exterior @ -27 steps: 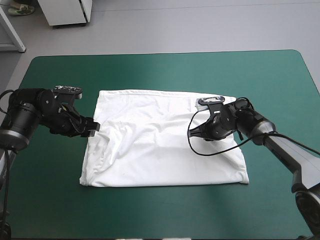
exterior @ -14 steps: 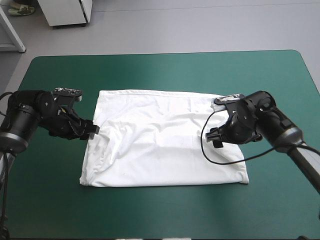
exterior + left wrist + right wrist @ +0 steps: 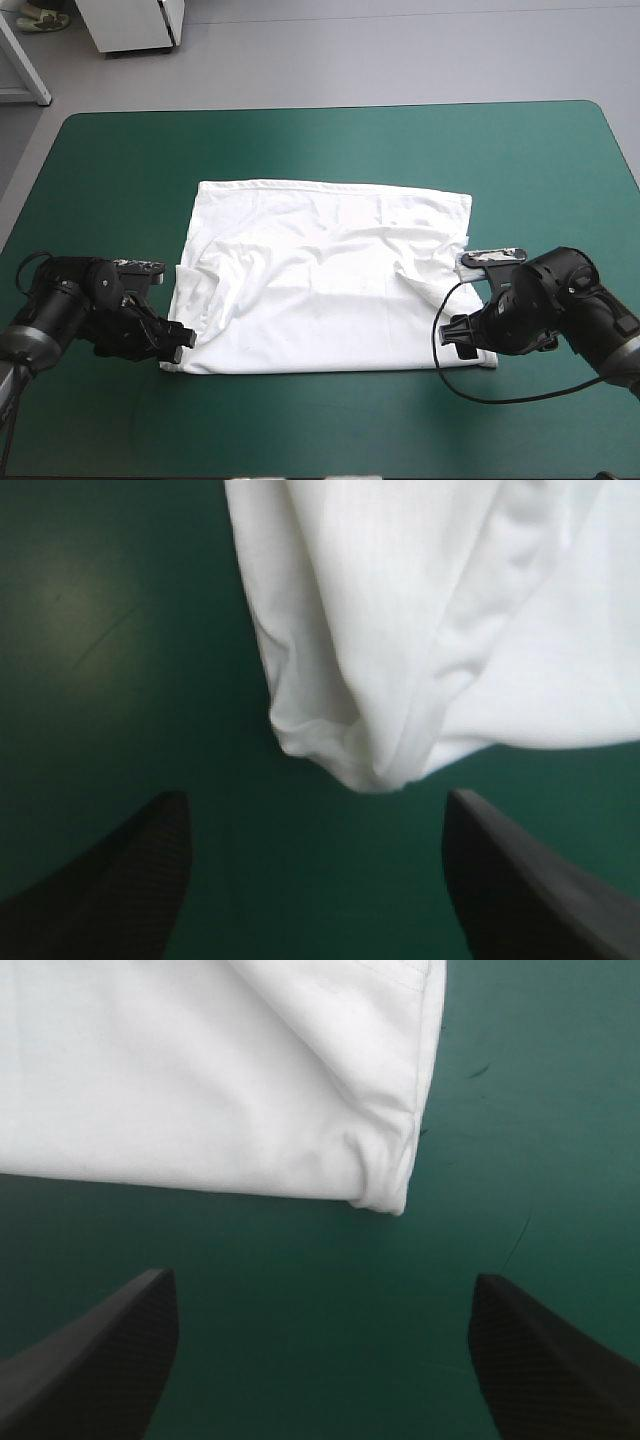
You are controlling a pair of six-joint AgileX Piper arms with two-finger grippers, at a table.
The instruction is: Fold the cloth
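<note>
At the left gripper (image 3: 312, 815): spread wide, empty. Just ahead, centred between the black fingers (image 3: 120, 870): near-left corner of the T-shirt (image 3: 400, 630), rumpled and rolled, not yet touched.

At the right gripper (image 3: 322, 1290): likewise spread, empty. Just ahead, slightly off-centre: near-right corner, puckered, hem seam visible.

Spread flat mid-table on the teal-green cover (image 3: 320, 140), long axis left to right, creased toward the left side. Equally close to both arms. Nothing in the way.

Judged next: close on both near corners, carry toward the far edge.
</note>
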